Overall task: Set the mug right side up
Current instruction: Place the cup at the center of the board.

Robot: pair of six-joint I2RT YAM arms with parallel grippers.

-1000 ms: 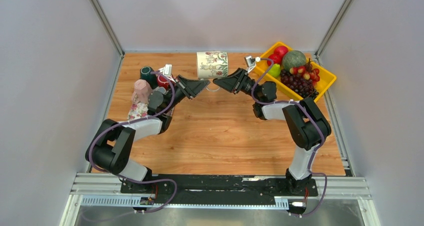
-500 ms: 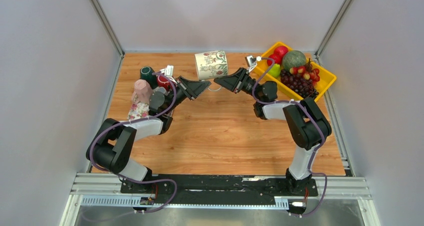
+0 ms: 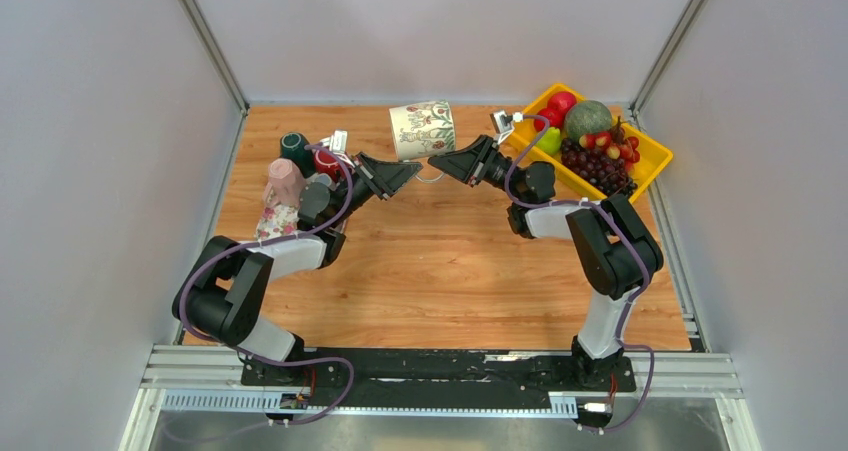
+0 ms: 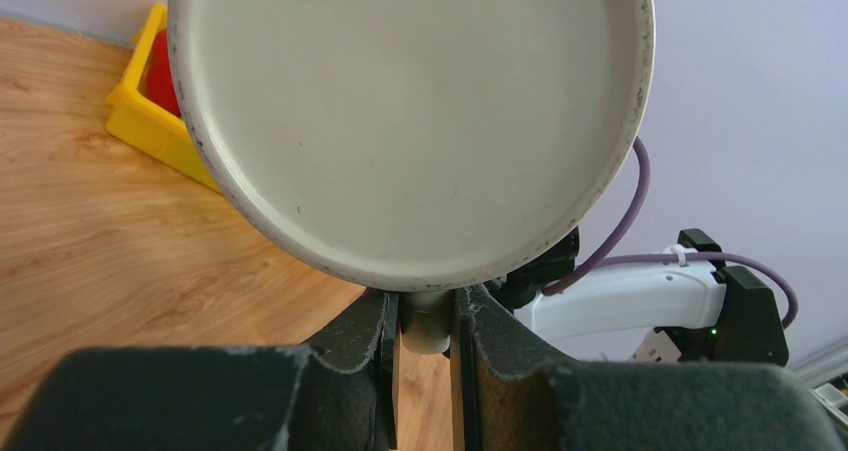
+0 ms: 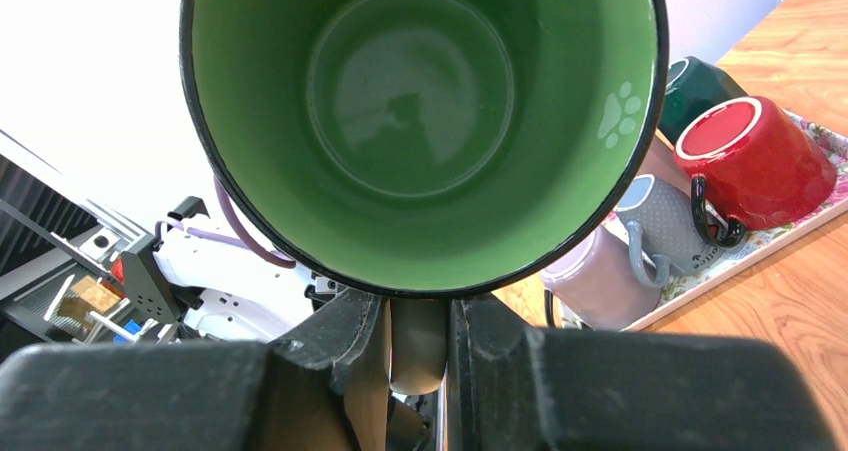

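Note:
The mug (image 3: 423, 129), cream with a floral print and a green inside, hangs on its side above the back of the table. My left gripper (image 3: 412, 173) is shut on its handle (image 4: 428, 326), and the left wrist view faces the cream base (image 4: 410, 121). My right gripper (image 3: 433, 161) comes from the other side. Its fingers press both sides of the same handle (image 5: 417, 346), and the right wrist view looks into the green opening (image 5: 420, 121). The two grippers meet tip to tip under the mug.
A floral tray (image 3: 272, 221) at the left holds a pink mug (image 3: 284, 181), a dark green mug (image 3: 294, 147), a red mug (image 5: 752, 161) and a grey mug (image 5: 668, 226). A yellow bin (image 3: 652, 156) of fruit stands at the back right.
The right gripper's fingers have drawn in onto the mug's handle. The mug has tipped very slightly; the left gripper has kept its hold and both arms have barely moved.

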